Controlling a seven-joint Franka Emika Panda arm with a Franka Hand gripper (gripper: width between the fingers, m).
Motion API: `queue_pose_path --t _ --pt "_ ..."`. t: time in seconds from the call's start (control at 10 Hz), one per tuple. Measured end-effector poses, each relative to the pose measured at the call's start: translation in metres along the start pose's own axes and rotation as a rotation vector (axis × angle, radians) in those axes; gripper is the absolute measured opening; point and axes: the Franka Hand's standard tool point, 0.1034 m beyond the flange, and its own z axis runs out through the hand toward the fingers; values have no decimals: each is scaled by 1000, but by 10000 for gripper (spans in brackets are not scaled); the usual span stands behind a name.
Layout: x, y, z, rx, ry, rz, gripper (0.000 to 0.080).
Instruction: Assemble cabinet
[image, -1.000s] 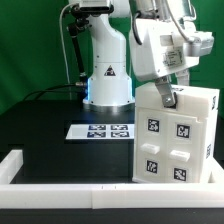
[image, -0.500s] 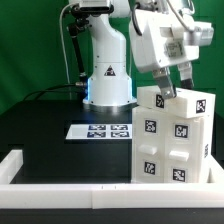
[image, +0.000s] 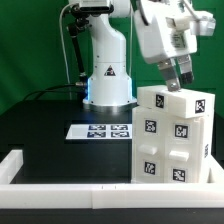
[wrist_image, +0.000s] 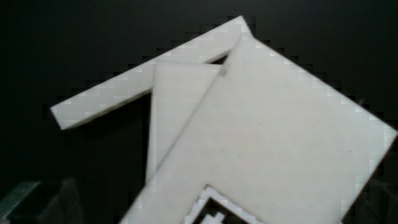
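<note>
Pincer (image: 180, 82) right at the top of the cabinet (image: 176, 135)

The cabinet stands upright just below the pincer, its front showing small tagged drawer blocks set in their bays; a second ago the pincer touched the cabinet's top, now it is still right by it, holding nothing, and its fingers are spread wide. Below lies the black table (image: 50, 135), with the marker board (image: 100, 131) off to the exterior view's left of the pincer, a white rail (image: 70, 188) along the front edge and a green wall (image: 30, 45) behind
</note>
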Motion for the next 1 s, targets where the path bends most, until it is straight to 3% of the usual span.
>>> queue_pose_path --t 0.4,0.9,1.0 --pt "-8 -14 -6 -69 -32 -581 797" --pt "-9 -15 -4 -74 -48 -950 797" --pt "-6 -14 -6 -114 -36 -1150 797"
